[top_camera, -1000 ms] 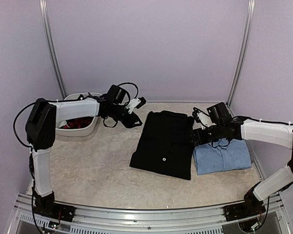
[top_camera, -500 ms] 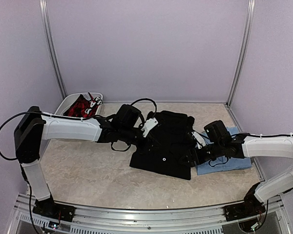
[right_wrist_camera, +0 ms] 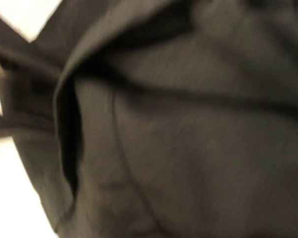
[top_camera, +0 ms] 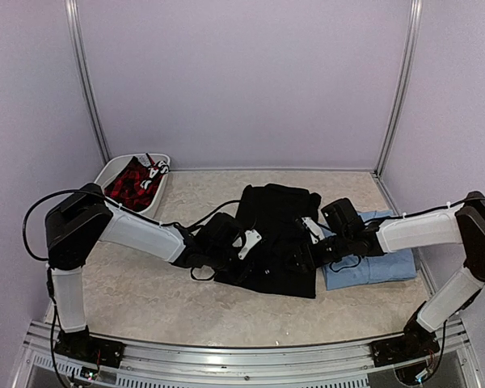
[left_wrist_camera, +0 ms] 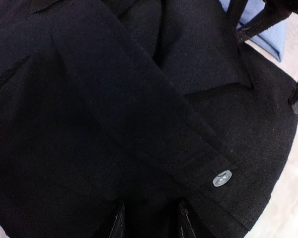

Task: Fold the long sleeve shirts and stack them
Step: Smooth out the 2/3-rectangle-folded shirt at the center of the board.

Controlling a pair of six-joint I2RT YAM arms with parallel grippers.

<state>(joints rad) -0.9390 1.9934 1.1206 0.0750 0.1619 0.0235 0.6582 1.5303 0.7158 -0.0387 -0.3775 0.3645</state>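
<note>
**Grippers at both side edges of the folded black shirt**

1. Far left corner. On the table (top_camera: 145, 295) I see a white bin (top_camera: 105, 173) holding a red and black cloth (top_camera: 132, 183). It stands well apart from both shirts.

2. Left arm. It reaches from the near left edge toward the middle of the table. I read the left gripper (left_wrist_camera: 151, 224) as low at the left edge of the black shirt (top_camera: 271, 230). In the wrist view its two fingers (left_wrist_camera: 117, 224) stand a moderate way apart, with black cloth filling the gap. I cannot tell whether they pinch that cloth or merely rest on it.

3. Middle of the table. The black shirt lies flat, folded into a rough rectangle, its long side running from near to far. A sleeve lies folded across the top, and one small pale button (left_wrist_camera: 222, 178) shows at its cuff.

4. Right arm. I see the right gripper (top_camera: 299, 259) low at the right edge of the black shirt, toward its near corner. The right wrist view is blurred and filled with black cloth, and two dark fingers show at its left edge. This claw stands well open, but I cannot tell whether it holds anything.

5. Right edge. The light blue shirt (top_camera: 380, 265) lies folded and flat, just beside the black shirt. The right forearm crosses above it. The two shirts lie side by side, not stacked.
</note>
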